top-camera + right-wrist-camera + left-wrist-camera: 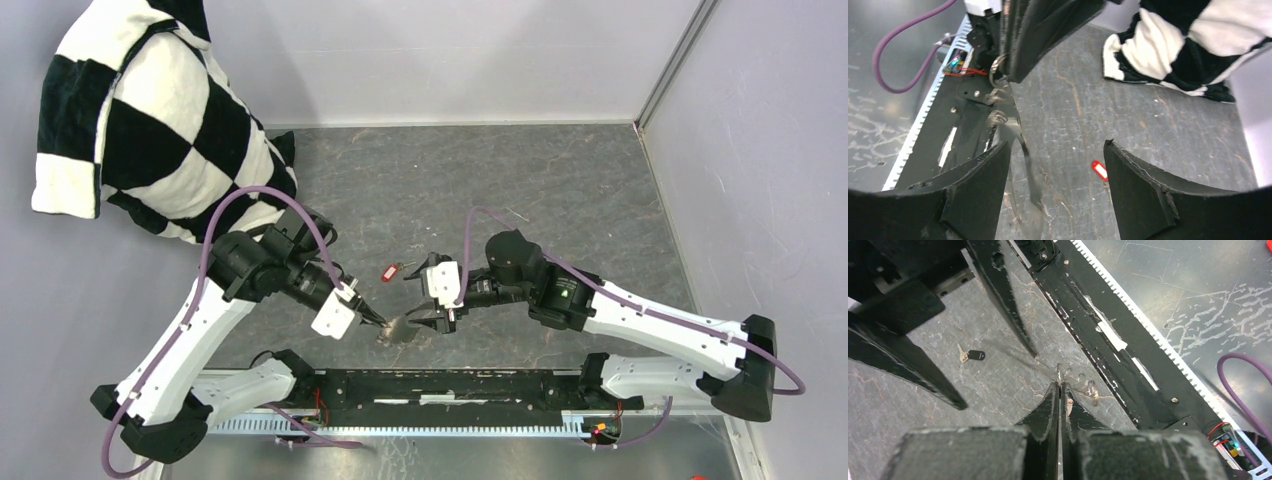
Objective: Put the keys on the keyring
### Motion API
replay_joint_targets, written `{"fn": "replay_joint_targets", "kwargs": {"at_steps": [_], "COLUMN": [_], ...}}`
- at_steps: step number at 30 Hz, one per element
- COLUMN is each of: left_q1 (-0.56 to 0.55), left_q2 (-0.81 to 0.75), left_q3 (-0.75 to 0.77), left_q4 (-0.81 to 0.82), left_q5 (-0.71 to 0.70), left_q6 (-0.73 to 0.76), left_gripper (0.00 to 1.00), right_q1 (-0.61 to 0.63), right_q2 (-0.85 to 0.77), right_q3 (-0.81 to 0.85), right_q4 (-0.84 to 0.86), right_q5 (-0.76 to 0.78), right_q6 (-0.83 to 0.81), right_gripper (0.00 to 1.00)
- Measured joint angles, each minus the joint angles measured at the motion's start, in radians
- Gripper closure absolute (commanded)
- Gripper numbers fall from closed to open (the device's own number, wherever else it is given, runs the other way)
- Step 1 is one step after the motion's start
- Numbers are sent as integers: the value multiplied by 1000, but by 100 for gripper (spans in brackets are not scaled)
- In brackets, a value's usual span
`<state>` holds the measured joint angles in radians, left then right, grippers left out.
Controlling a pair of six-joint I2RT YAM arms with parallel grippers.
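Note:
My left gripper (378, 320) is shut on the keyring (400, 328), a thin silvery loop held well above the table. In the left wrist view the jaws (1060, 385) are pressed together, and the keyring's wire (1059, 371) pokes out past the tips. My right gripper (438, 318) is open, close to the right of the loop and holding nothing. In its wrist view the right gripper (1057, 145) frames the red-tagged key (1099, 170), which lies on the table. The keyring (997, 70) hangs at the left gripper's tip. The black-headed key (973, 355) lies flat. The red-tagged key (392, 271) lies beyond both grippers.
A black-and-white checkered cushion (150, 120) leans in the back left corner. The black base rail (450, 385) with a toothed white strip runs along the near edge, on the near side of the grippers. Grey walls close off the back and the right side.

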<state>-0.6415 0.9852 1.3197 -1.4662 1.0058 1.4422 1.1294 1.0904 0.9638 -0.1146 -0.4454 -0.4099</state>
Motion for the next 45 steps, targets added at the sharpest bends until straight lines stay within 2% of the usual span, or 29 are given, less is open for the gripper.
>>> {"fn": "replay_joint_targets", "kwargs": {"at_steps": [3, 6, 9, 12, 27, 45], "left_q1": [-13, -20, -23, -24, -31, -35], "left_q2": [16, 23, 24, 24, -1, -61], "left_q3": [13, 14, 15, 15, 15, -42], "left_q4": [0, 1, 1, 2, 14, 32], "left_q5": [-10, -17, -30, -41, -99, -137], "left_q6": [10, 11, 11, 18, 193, 381], "left_gripper": [98, 98, 98, 98, 98, 98], "right_q1": [-6, -8, -20, -29, -39, -47], "right_q2": [38, 62, 74, 74, 73, 129], "right_q3": [23, 30, 31, 31, 39, 136], "right_q4": [-47, -76, -106, -124, -140, -268], "right_q5": [-63, -110, -149, -169, -185, -220], "right_q6": [-34, -52, -50, -44, 34, 129], "right_gripper": [44, 69, 88, 100, 100, 100]}}
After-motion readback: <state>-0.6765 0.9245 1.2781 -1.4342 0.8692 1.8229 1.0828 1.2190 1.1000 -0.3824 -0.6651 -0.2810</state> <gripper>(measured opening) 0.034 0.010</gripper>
